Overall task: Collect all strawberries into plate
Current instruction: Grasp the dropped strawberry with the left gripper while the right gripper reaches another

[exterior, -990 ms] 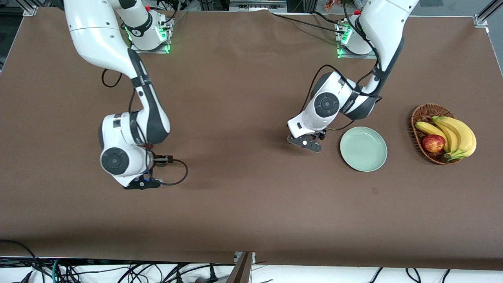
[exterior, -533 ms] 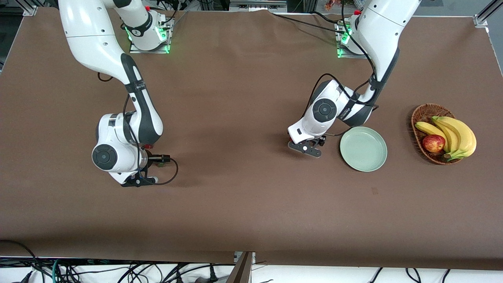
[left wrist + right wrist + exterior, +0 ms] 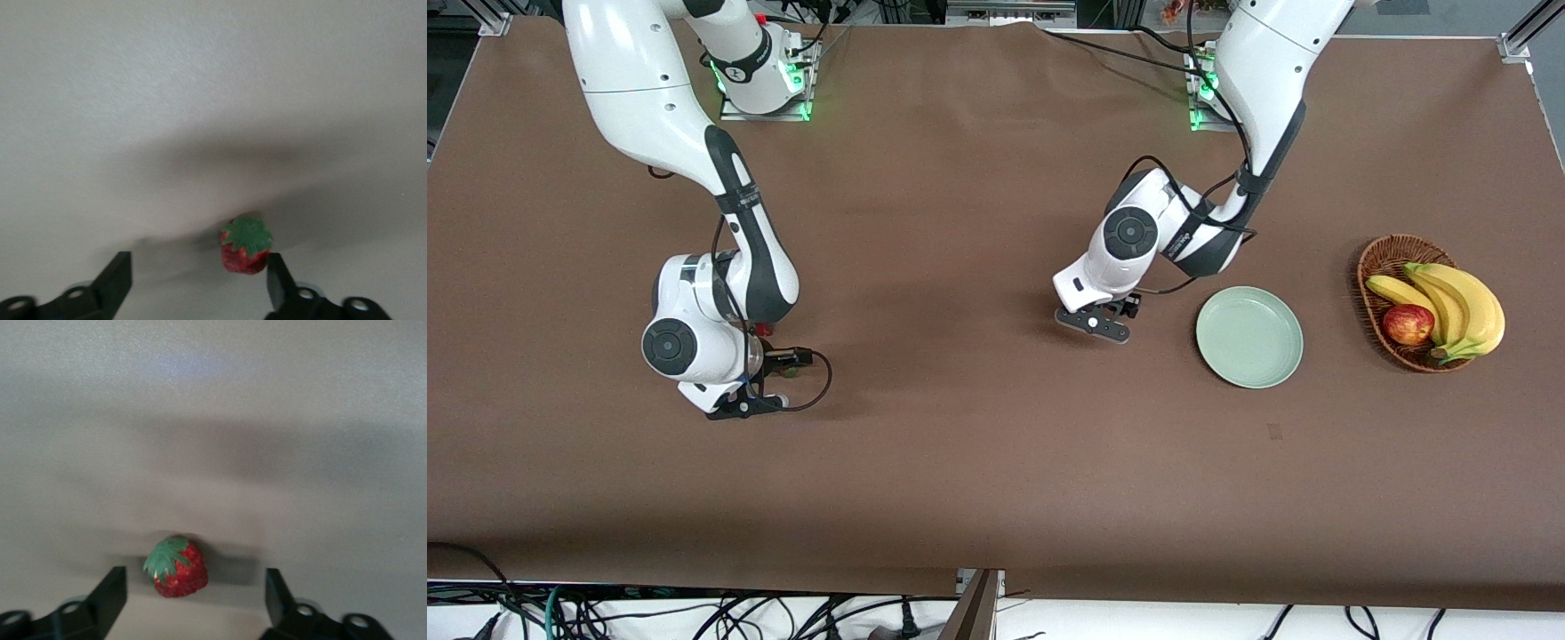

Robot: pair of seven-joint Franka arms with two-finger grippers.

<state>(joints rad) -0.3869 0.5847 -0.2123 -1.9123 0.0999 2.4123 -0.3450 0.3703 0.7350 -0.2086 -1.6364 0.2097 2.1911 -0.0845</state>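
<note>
The left gripper (image 3: 197, 280) hangs low over the brown table (image 3: 978, 462) with its jaws spread apart, gripping nothing; a strawberry (image 3: 246, 244) sits between the fingers, hard against one finger (image 3: 277, 279) and well clear of the other. The plate (image 3: 1249, 336) lies empty just beside this gripper, toward the left arm's end, with a wicker basket (image 3: 1376, 263) of bananas (image 3: 1458, 302) and an apple (image 3: 1408, 324) past it near the table edge. The right gripper (image 3: 195, 600) is likewise spread over a second strawberry (image 3: 177, 567), which lies closer to one finger (image 3: 110, 597), gap on both sides. Bare cloth surrounds both tools.
</note>
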